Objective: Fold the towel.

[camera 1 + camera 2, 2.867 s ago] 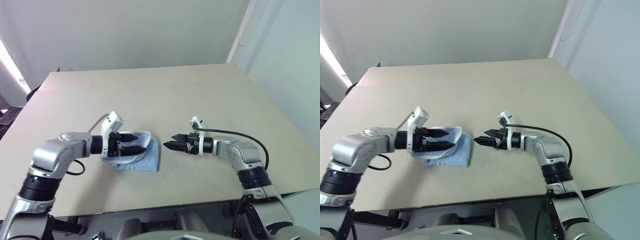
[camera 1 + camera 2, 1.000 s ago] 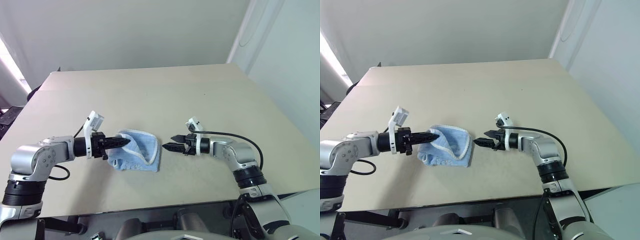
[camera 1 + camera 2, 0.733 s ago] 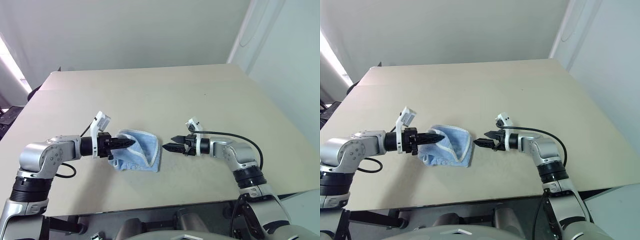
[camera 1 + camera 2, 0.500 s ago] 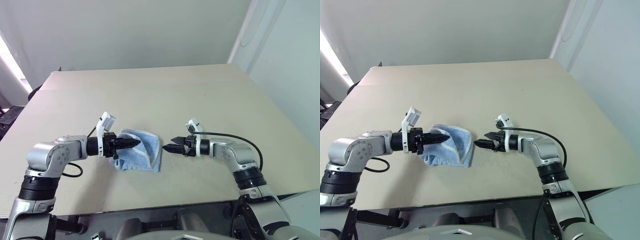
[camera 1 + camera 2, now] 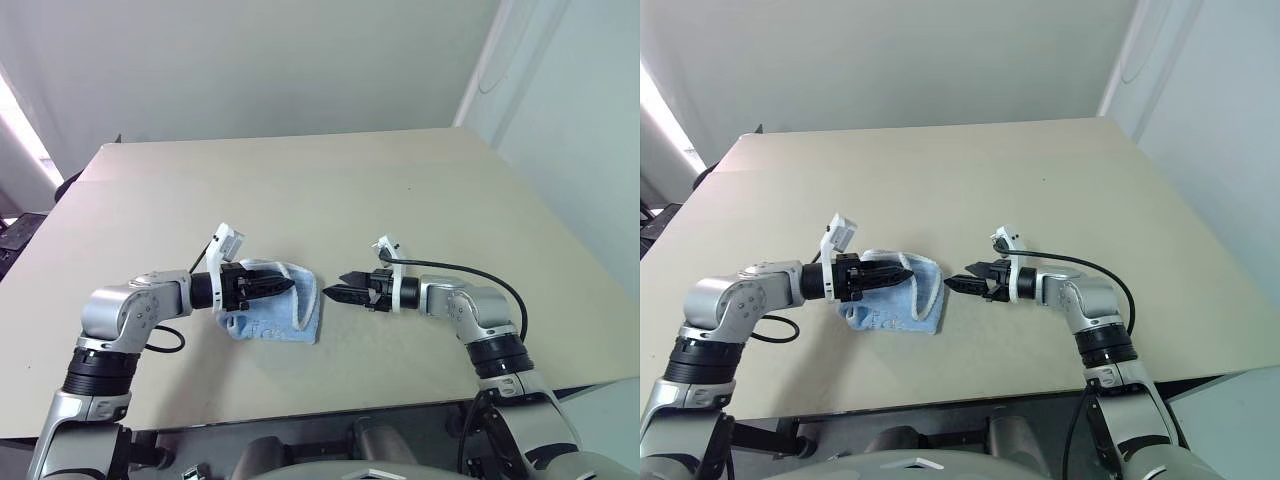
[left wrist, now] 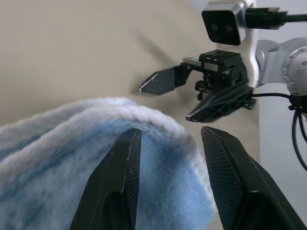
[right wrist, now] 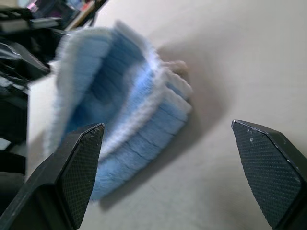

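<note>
The towel [image 5: 276, 310] lies bunched on the tabletop [image 5: 300, 190] between both arms. Left claw [image 5: 281, 285] is parted over its raised fold, gripping nothing; right claw [image 5: 334, 293] stands wide open just beside it. Risk: the loose fold may slump and undo the layering. The tabletop is plain beige; the walls are pale.

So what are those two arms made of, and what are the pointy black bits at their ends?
Both arms are rounded silver-grey metal shells with black joint rings. Each ends in a gripper, the left gripper and the right gripper, with two tapered black fingers whose inner faces are finely textured. A small white camera block sits on each wrist, trailing a black cable.
</note>
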{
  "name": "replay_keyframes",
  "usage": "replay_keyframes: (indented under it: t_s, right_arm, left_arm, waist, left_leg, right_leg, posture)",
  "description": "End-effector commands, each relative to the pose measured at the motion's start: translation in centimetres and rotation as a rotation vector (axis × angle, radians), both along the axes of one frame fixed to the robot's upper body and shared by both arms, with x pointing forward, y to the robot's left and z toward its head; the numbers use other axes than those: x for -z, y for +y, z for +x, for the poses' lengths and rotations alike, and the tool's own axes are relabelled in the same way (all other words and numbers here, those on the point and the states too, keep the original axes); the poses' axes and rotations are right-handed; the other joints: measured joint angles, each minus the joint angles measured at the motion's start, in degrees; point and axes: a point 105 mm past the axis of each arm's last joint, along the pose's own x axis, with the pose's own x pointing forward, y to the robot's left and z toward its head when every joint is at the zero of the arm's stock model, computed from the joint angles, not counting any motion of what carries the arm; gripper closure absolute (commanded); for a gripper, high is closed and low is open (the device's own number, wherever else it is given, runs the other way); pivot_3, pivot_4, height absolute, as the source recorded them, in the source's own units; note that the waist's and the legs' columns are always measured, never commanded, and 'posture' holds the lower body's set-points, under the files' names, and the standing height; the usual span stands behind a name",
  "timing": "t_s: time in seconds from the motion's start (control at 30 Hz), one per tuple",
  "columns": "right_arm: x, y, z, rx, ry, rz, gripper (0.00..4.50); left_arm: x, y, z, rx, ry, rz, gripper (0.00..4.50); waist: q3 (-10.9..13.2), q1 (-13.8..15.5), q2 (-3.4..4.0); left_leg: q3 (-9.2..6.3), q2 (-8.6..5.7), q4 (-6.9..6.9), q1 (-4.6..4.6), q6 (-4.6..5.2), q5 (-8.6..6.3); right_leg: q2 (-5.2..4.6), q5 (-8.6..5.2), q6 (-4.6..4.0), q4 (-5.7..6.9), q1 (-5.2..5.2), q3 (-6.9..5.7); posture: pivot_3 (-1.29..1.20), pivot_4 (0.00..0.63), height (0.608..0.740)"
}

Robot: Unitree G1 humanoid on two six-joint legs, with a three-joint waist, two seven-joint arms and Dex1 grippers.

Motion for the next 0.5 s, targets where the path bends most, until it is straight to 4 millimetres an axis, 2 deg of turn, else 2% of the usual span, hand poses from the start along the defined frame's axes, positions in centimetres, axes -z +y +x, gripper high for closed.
replay_keyframes:
  t_s: [0.03,0.17,0.27,0.43,0.5]
  right_arm:
    - [-1.5,0.4,0.2,-0.011,-0.046,0.033,0.00]
    - [-1.5,0.4,0.3,-0.006,-0.055,0.022,0.00]
    - [-1.5,0.1,0.4,0.003,-0.065,0.012,0.00]
    - [-2.4,-0.8,0.9,0.040,-0.094,0.045,0.00]
    - [-2.4,-1.1,0.9,0.039,-0.114,0.035,0.00]
  left_arm:
    - [0.7,-1.9,0.0,0.052,-0.035,0.023,2.39]
    - [2.8,-2.9,-0.1,0.077,-0.105,0.076,2.39]
    - [3.3,-3.1,-0.1,0.066,-0.137,0.039,2.39]
    - [2.2,-2.9,-0.6,0.096,-0.262,0.008,2.39]
    - [1.0,-2.4,-0.5,0.096,-0.388,0.037,2.39]
  waist:
    - [-0.01,0.09,-0.01]
    - [-0.01,0.03,-0.01]
    - [-0.01,0.02,0.00]
    - [-0.01,0.11,0.00]
    - [-0.01,0.24,0.00]
  left_leg:
    - [0.00,0.00,0.01,0.00,0.00,0.00]
    - [0.00,-0.02,0.02,0.00,0.00,0.00]
    - [0.00,-0.01,0.02,0.01,0.00,0.00]
    - [0.00,-0.01,0.04,0.00,0.00,0.00]
    - [0.00,-0.01,0.06,-0.01,0.01,0.00]
  right_leg:
    - [0.00,0.00,0.00,0.00,0.01,0.00]
    - [0.01,0.00,0.00,0.01,0.01,0.00]
    - [0.02,0.00,0.00,0.02,0.01,0.01]
    - [0.01,0.00,0.00,0.02,0.01,0.01]
    - [0.01,0.00,0.00,0.02,0.01,0.01]
  posture:
    - [0.00,0.000,0.740]
    - [0.00,0.000,0.740]
    - [0.00,0.000,0.740]
    - [0.00,0.000,0.740]
    - [0.00,0.000,0.740]
